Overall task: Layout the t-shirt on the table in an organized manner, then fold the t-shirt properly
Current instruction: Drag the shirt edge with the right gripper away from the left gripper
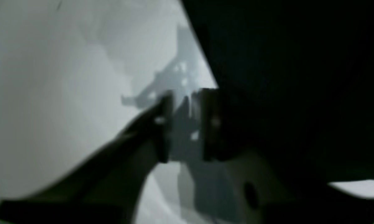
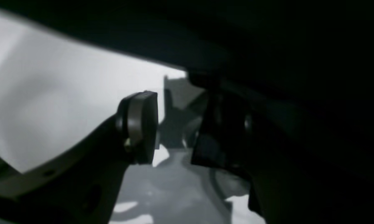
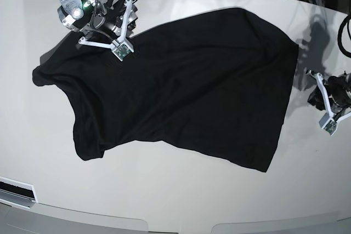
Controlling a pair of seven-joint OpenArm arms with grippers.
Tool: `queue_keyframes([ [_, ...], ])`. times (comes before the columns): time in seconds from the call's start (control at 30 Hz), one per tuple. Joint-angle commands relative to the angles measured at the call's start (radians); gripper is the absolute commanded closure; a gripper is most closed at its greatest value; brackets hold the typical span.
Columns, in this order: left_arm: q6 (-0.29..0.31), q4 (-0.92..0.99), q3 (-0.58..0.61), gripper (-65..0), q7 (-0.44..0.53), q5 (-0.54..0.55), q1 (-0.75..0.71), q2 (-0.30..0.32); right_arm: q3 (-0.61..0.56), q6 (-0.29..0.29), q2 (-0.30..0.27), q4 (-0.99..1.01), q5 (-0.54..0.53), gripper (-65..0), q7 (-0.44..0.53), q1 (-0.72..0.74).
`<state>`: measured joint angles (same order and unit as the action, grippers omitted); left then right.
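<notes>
The black t-shirt [image 3: 181, 86] lay spread across the middle of the glossy white desk [image 3: 181, 195], its near hem running unevenly toward the front edge and one end bunched into a sleeve-like flap at the base view's left. To that view's right, just past the shirt's side edge and apart from the cloth, the left end effector [image 3: 329, 114] hovered well above bare desk; its wrist camera showed the left end effector [image 1: 187, 124] with a clear gap between its fingers and nothing in it, dark fabric filling the frame beside it. Farther back at the base view's upper left, the right end effector [image 3: 118, 45] stood at the shirt's far edge, and its own camera showed the right end effector [image 2: 174, 124] parted, the cloth lying dark below and behind one finger but no fold visibly pinched. The layout step appeared to be in hand, with folding not begun; the next move likely called for both arms to take edges and pull the wrinkled body flat. Only the base view showed the garment's whole outline; only the wrist views showed the finger gaps.
</notes>
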<state>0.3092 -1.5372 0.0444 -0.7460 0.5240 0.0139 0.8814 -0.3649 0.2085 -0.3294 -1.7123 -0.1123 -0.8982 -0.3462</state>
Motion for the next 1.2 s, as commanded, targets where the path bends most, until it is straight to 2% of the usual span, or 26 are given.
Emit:
queue_keyframes([
  [0.0, -0.004, -0.012, -0.016, -25.8, 0.013, 0.005, 0.016, 0.022, 0.005, -0.028, -0.015, 0.015, 0.046, -34.7, -0.073, -0.004],
  [0.07, -0.004, -0.012, -0.017, -31.0, 0.012, 0.005, 0.017, 0.021, 0.005, -0.035, -0.014, 0.015, 0.043, -34.7, -0.11, -0.009],
  [0.13, -0.004, -0.012, -0.017, -31.3, 0.012, 0.005, 0.017, 0.021, 0.005, -0.034, -0.015, 0.015, 0.039, -34.7, -0.129, -0.012],
  [0.27, -0.004, -0.012, -0.017, -31.3, 0.011, 0.009, 0.016, 0.021, 0.005, -0.033, -0.014, 0.016, 0.039, -34.2, -0.041, -0.034],
  [0.3, -0.003, -0.012, -0.017, -31.3, 0.011, 0.009, 0.016, 0.02, 0.005, -0.033, -0.014, 0.016, 0.04, -32.1, -0.027, -0.039],
  [0.33, -0.003, -0.012, -0.017, -31.3, 0.011, 0.008, 0.017, 0.019, 0.005, -0.033, -0.014, 0.016, 0.039, -27.2, -0.03, -0.04],
  [0.37, -0.003, -0.012, -0.017, -31.2, 0.012, 0.009, 0.016, 0.018, 0.005, -0.031, -0.014, 0.016, 0.039, -19.7, -0.04, -0.039],
  [0.43, -0.003, -0.012, -0.017, -31.2, 0.012, 0.008, 0.017, 0.016, 0.005, 0.019, -0.014, 0.008, 0.039, -1.1, -0.068, -0.039],
  [0.5, -0.003, -0.012, -0.017, -31.2, 0.014, 0.009, 0.017, 0.016, 0.005, 0.048, -0.015, -0.03, 0.038, 0.0, -0.079, -0.039],
  [0.53, -0.003, -0.012, -0.017, -31.2, 0.021, 0.008, 0.017, 0.016, 0.005, 0.05, -0.015, -0.061, 0.035, -2.0, -0.093, -0.039],
  [0.63, -0.003, -0.012, -0.018, -31.2, 0.03, 0.008, 0.016, 0.016, 0.005, 0.008, -0.022, -0.195, 0.036, -21.7, -0.16, -0.046],
  [0.7, -0.003, -0.012, -0.018, -31.2, 0.029, 0.008, 0.016, 0.016, 0.006, -0.026, -0.036, -0.287, 0.053, -30.9, -0.183, -0.068],
  [0.8, -0.003, -0.012, -0.018, -31.2, 0.031, 0.008, 0.017, 0.016, 0.006, -0.079, -0.06, -0.342, 0.108, -33.1, -0.129, -0.111],
  [0.9, -0.003, -0.012, -0.018, -31.2, 0.031, 0.008, 0.017, 0.016, 0.006, -0.086, -0.061, -0.31, 0.132, -33.5, -0.075, -0.133],
  [1.03, -0.003, -0.012, -0.018, -31.2, 0.031, 0.008, 0.016, 0.016, 0.006, -0.099, -0.061, -0.231, 0.145, -37.8, -0.065, -0.133],
  [1.17, -0.003, -0.012, -0.018, -31.2, 0.035, 0.008, 0.017, 0.016, 0.006, -0.112, -0.052, -0.126, 0.183, -37.7, -0.012, -0.132],
])
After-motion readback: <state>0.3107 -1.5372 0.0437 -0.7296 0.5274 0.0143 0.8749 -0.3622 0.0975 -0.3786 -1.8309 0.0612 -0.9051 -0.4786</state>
